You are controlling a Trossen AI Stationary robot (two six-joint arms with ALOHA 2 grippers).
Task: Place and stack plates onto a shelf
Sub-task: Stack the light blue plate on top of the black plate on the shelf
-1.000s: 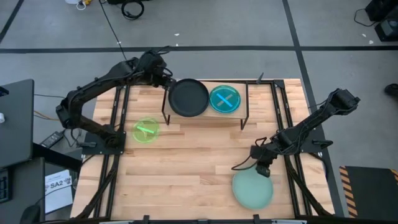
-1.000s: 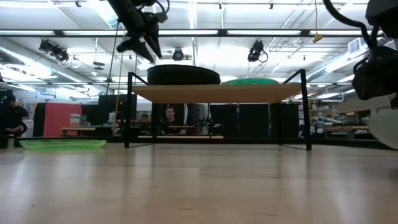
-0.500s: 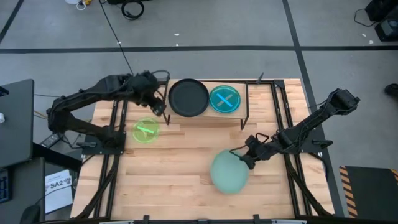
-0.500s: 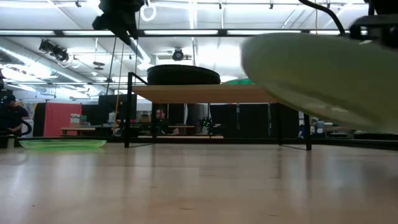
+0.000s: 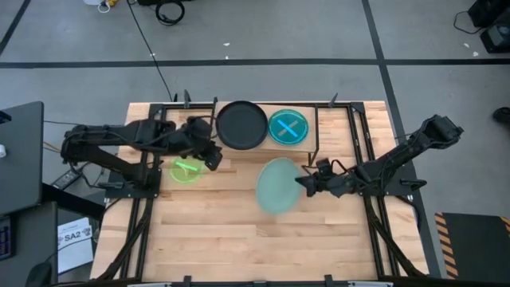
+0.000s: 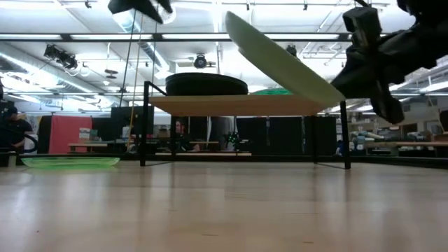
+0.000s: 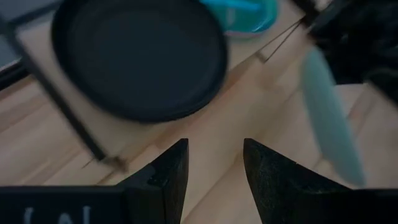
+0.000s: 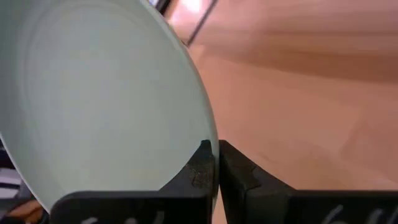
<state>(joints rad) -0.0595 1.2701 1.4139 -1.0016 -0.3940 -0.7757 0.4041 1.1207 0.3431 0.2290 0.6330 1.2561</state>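
My right gripper (image 5: 307,183) is shut on the large pale mint plate (image 5: 277,185), in the air in front of the shelf (image 5: 315,142); the low view shows the plate (image 6: 280,59) steeply tilted. On the shelf top (image 6: 238,105) lie a black plate (image 5: 242,125) and a smaller blue plate (image 5: 288,127). A lime green plate (image 5: 187,169) lies flat on the table, left of the shelf. My left gripper (image 5: 209,155) is open and holds nothing, hovering between the lime plate and the shelf's left legs. In its wrist view the fingers (image 7: 214,168) point toward the black plate (image 7: 140,56). My right gripper pinches the mint plate's rim (image 8: 198,140) between its two fingers, at the edge facing the table's right side. The fingers (image 8: 233,168) come roughly level from the right. The plate is lifted clear of the table, its free edge tipped up and toward the left (image 6: 234,21).
The shelf's thin black legs (image 5: 212,147) (image 5: 312,151) stand on the wooden tabletop (image 5: 231,231). Black arm-mount rails run along the left (image 5: 139,215) and right (image 5: 374,223) table edges. People and equipment show in the room beyond the table (image 6: 10,129).
My right gripper lifted the mint plate off the table's near right part, carried it up, left and toward the shelf, and tipped it from flat to steeply tilted. My left gripper moved from the shelf's far left corner toward the near side, ending beside the lime plate.
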